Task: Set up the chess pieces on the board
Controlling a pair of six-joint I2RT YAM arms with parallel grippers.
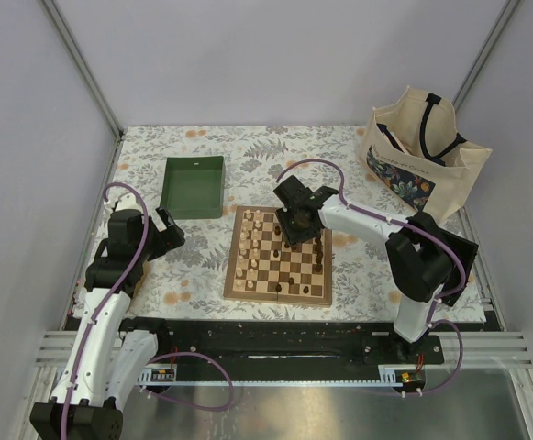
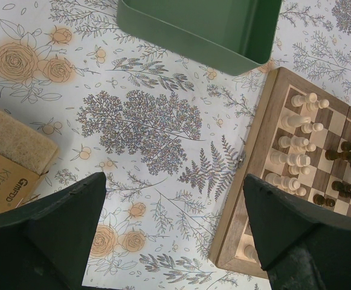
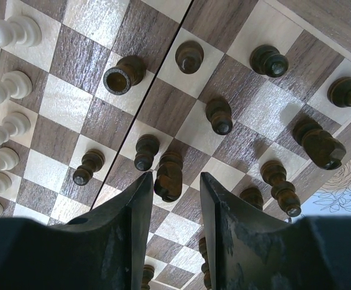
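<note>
Floral table (image 1: 202, 261) carries board (image 1: 280, 266), green tray (image 1: 193, 188), tote bag (image 1: 422, 156), sponge (image 2: 9, 142).

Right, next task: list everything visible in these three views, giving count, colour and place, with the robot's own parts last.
board: one, light and dark brown checks, tan border, table centre.
cream pieces: many, exact count unclear, cream, board's left side.
dark pieces: many, dark brown, board's right half.
green tray: one, dark green, beyond the board's far left corner.
tote bag: one, cream with black handles, far right.
tablecloth: one, white floral, covering the table.
kitchen-cleaner pack: one, tan, at the left wrist view's left edge.
left gripper: one, dark, open and empty, above the cloth left of the board.
right gripper: one, dark, partly open and closing, straddling a dark piece on the board.
</note>
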